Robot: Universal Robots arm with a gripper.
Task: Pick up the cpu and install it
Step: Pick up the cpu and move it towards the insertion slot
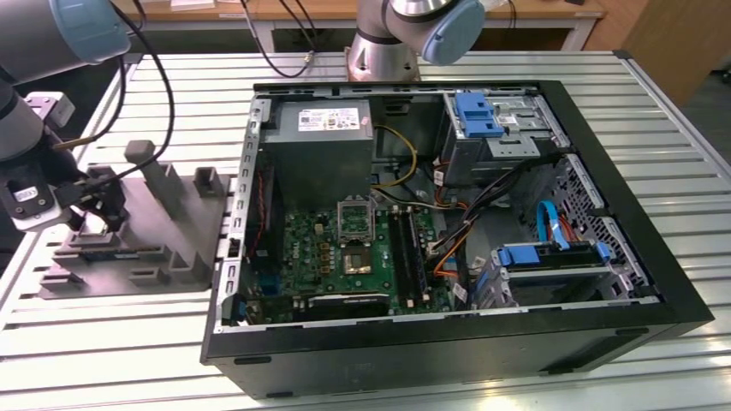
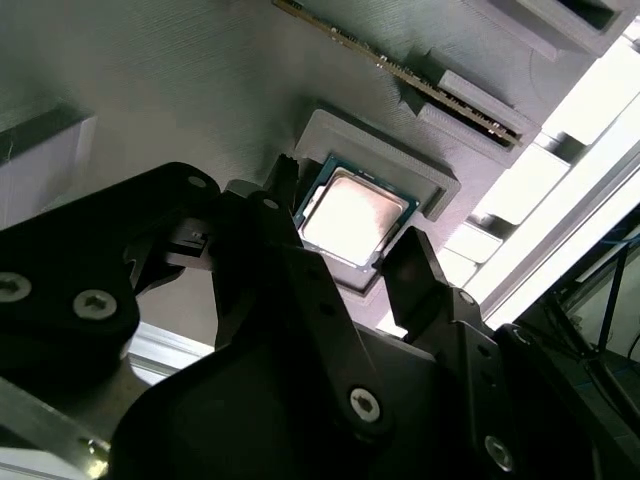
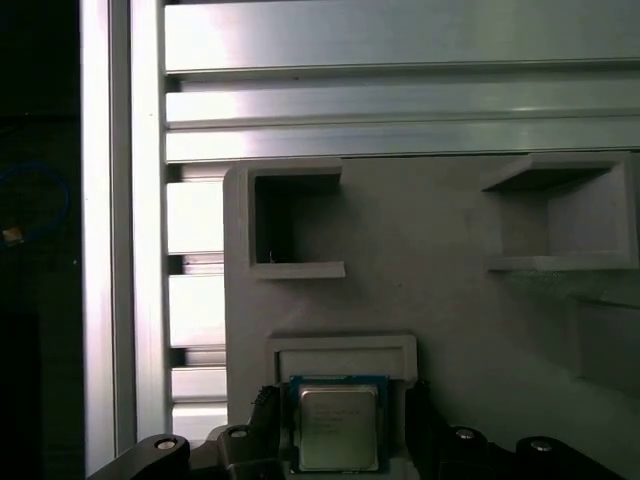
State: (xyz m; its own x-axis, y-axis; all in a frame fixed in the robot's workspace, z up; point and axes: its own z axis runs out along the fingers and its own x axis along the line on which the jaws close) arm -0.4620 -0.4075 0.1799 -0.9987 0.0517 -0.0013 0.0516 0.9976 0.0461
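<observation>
Over grey tray (image 3: 440,260): gripper (image 3: 342,405) spread, straddling cpu (image 3: 338,430) in recess (image 3: 345,350); off-centre closing could tilt chip, jam it.

Slatted aluminium tabletop (image 1: 686,171); wooden bench (image 1: 537,12) behind; wooden panel (image 1: 674,43) at exterior view's right.

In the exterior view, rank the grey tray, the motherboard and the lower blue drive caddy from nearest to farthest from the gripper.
1. Grey tray, on the exterior view's left; the gripper is right over it.
2. Motherboard, around the middle of the picture.
3. Lower blue drive caddy, on the exterior view's right, plainly farthest.
</observation>
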